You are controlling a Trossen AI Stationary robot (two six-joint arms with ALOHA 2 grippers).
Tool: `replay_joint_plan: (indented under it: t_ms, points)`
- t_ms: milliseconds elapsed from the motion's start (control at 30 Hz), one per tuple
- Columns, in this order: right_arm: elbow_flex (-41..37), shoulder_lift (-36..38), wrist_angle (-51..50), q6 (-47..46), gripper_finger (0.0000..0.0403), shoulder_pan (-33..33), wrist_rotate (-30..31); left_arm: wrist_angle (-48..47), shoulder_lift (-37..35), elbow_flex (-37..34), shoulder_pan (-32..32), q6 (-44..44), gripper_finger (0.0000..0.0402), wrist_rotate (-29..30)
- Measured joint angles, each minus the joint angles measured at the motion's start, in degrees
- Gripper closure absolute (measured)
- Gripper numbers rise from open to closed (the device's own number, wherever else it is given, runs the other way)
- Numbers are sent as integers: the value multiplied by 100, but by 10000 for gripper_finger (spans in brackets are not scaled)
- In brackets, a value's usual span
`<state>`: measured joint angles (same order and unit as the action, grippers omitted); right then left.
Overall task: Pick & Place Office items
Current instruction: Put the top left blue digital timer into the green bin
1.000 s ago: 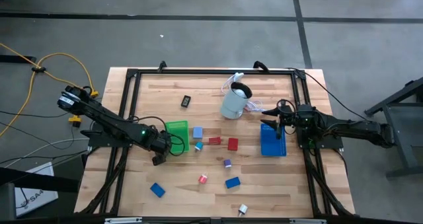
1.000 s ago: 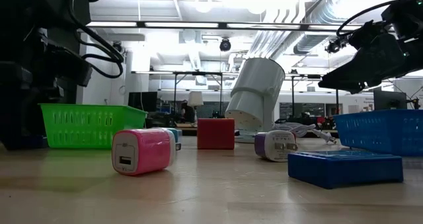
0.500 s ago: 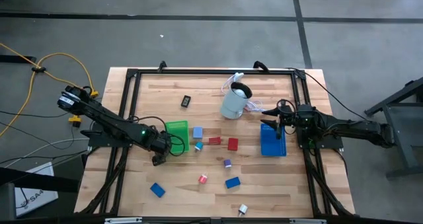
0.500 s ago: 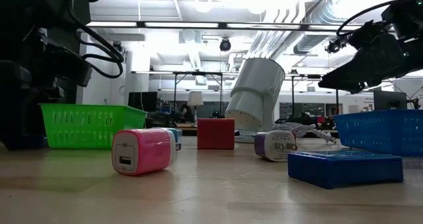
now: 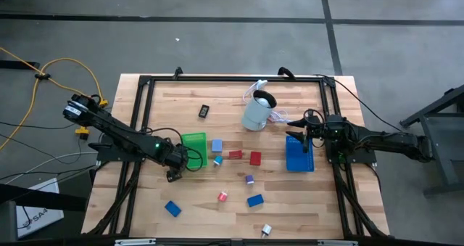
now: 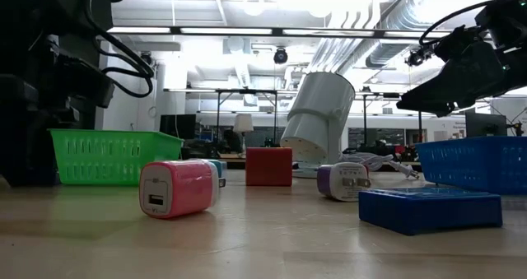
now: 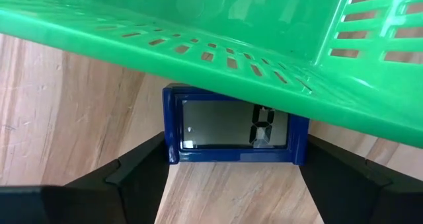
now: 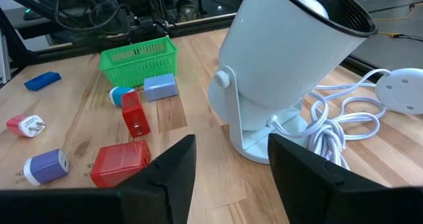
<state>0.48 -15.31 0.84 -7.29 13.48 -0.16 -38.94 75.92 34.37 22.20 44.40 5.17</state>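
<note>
A small blue piece with a grey display (image 7: 234, 128) lies on the wood right against the near wall of the green tray (image 7: 198, 39). My left gripper (image 5: 174, 172) points down at the tray's (image 5: 194, 142) near left corner, and its fingers stand at the piece's two ends. In the high view the gripper hides the piece. Other office items lie loose: a light blue block (image 5: 216, 145), two red ones (image 5: 255, 158), a purple plug (image 5: 249, 179) and a pink one (image 5: 222, 197). My right gripper (image 5: 296, 122) hovers open over the blue tray's (image 5: 299, 155) far end. My left gripper pinches the blue piece by its two short ends (image 7: 169, 145) between its two fingers (image 7: 142, 168). The fingers come from above, pointing down. The piece lies flat on the table, display up, with its far long side under the green tray's slanting wall.
A pale cylindrical appliance (image 5: 257, 112) with a white cord (image 8: 344, 125) stands tilted at the far middle, just ahead of my right gripper (image 8: 231, 178). Two blue blocks (image 5: 172, 208), (image 5: 254, 200) and a white piece (image 5: 266, 230) lie near the front edge; a black one (image 5: 204, 111) lies far back.
My left gripper's fingers have drawn closer together beside the green tray, while the arm has stayed in place. Nothing else on the table has moved.
</note>
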Motion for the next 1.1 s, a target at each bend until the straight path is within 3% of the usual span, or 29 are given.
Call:
replay_joint_plan:
  t_ms: [500,1100]
  points:
    - [-1,0,0,0,227,0,-2,-21,-51,-10,98,26,105,-7]
    - [0,1,0,0,227,0,0,-609,-723,-11,196,280,106,-308]
